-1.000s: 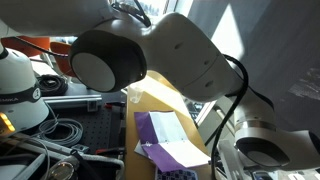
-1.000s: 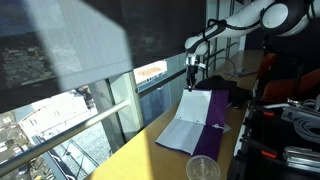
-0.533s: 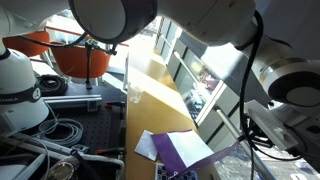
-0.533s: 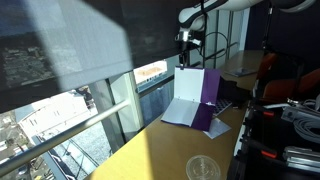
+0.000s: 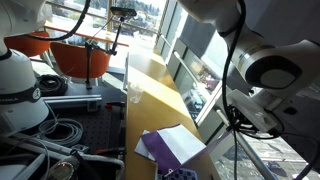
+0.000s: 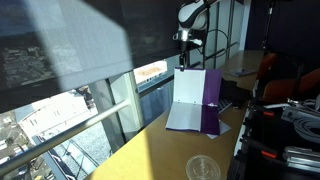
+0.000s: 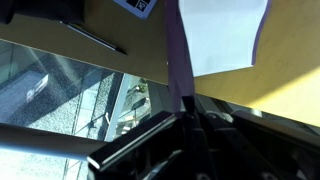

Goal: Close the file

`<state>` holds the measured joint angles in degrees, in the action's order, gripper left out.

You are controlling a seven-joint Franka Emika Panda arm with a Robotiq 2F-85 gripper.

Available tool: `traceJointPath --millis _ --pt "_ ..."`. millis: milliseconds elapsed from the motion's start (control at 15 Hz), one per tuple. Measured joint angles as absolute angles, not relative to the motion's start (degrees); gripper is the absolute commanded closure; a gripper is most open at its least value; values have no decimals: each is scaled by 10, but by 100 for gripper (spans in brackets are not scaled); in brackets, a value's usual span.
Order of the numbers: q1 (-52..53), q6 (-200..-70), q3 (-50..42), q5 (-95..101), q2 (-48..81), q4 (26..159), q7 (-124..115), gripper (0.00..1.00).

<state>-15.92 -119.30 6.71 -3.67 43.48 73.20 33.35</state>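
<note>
While the claw (image 6: 187, 62) pinches its top edge, the file (image 6: 212, 100) stands half open on the desk (image 6: 150, 150).

Seen in an exterior view, the raised leaf is almost upright, with white paper (image 6: 189, 98) facing the camera and a purple strip down one side; the lower leaf lies flat on the tan desk, close to the window edge. From the wrist view the purple cover runs edge-on as a thin line into the claw's dark jaws, which are pressed together on it, with a white sheet just beside it. A clear round cup (image 6: 203, 168) sits on the desk, well apart from the file.
</note>
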Motion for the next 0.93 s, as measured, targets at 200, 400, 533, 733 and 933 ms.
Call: traceJointPath --millis 200,400,533,733,933 --pt "-155 -1244 53 -26 410 804 344 100" --pt "-147 -1287 43 -11 388 859 346 100" --pt "-135 -1315 39 -1 376 891 341 100" --pt "-107 -1354 34 19 361 931 312 67" --pt "-76 -1388 34 35 355 961 271 45"
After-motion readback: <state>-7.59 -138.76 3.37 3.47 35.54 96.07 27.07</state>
